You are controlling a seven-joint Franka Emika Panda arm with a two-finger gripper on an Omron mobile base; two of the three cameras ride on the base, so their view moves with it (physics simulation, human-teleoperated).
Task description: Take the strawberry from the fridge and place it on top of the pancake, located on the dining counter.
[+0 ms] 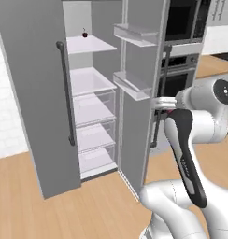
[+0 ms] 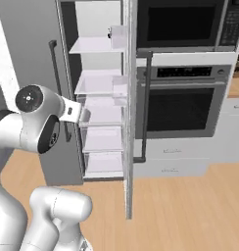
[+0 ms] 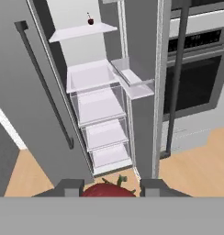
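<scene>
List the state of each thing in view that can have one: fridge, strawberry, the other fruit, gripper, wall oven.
fridge: door open, white shelves exposed.
strawberry: held between the fingertips, outside the fridge.
dark red fruit: sitting on the top shelf, stem up.
gripper: shut on the strawberry.
wall oven: door closed.

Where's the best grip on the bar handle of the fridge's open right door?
Grip the bar handle mid-span, away from its bent ends. It stands vertical and off the right door, so approach from the door's outer face with fingers level, one on each side. The end effector is shut on the strawberry, so it isn't free yet.
</scene>
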